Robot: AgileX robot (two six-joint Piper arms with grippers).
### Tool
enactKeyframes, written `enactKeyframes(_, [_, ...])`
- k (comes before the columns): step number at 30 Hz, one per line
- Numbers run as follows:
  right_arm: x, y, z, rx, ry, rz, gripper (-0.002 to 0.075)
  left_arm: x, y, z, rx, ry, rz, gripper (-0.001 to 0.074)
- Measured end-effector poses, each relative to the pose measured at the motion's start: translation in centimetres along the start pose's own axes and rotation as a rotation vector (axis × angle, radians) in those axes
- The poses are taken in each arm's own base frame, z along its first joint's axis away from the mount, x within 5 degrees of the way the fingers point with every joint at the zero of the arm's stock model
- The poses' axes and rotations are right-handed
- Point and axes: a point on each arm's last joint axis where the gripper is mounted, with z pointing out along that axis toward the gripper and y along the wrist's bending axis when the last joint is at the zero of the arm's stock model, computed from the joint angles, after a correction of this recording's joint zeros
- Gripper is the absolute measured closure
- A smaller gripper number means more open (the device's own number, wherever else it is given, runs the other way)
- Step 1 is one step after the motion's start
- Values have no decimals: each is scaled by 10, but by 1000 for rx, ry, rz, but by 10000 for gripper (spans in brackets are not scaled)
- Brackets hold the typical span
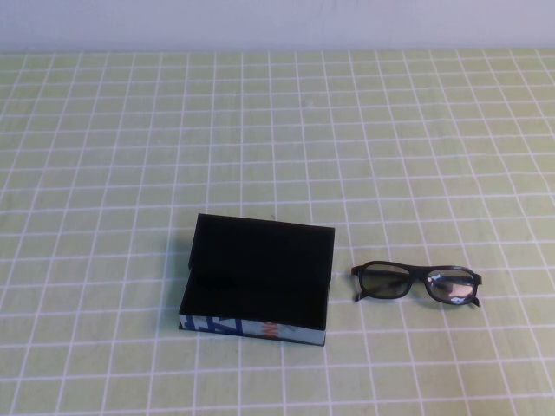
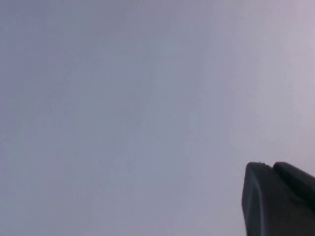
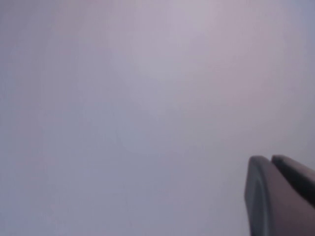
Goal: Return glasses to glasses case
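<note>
The glasses case (image 1: pixel 256 276) is a black box near the table's middle front, with its lid standing open at the back and its front side printed blue, white and orange. The glasses (image 1: pixel 416 283) have black thick frames and lie folded on the cloth just right of the case, apart from it. Neither gripper shows in the high view. My left gripper (image 2: pixel 270 166) shows in the left wrist view with its fingers pressed together, empty, facing a blank grey surface. My right gripper (image 3: pixel 269 158) looks the same in the right wrist view. Neither wrist view shows the case or glasses.
A green cloth with a white grid (image 1: pixel 173 130) covers the whole table. A pale wall (image 1: pixel 277 22) runs along its far edge.
</note>
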Motion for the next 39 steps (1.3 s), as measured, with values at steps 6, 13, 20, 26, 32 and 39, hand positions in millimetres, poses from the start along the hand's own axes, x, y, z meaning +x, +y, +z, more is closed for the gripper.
enactKeyframes(6, [-6,0,0,1,-68,7,743,-9,0,-1,-1,-95,-2,738])
enactKeyframes(13, [-28,0,-5,-19,-311,141,743,-29,0,-5,6,-328,-43,738])
enactKeyframes(20, [-87,12,5,-102,-457,348,743,-90,-6,-4,59,-548,-172,738])
enactKeyframes(26, [-149,34,19,-133,-204,467,743,-164,-18,2,86,-512,-169,738])
enactKeyframes(32, [-165,48,58,-65,157,345,743,-198,-27,37,80,-222,-147,738])
enactKeyframes(39, [-121,45,103,-5,514,122,743,-156,-29,96,29,297,-120,738])
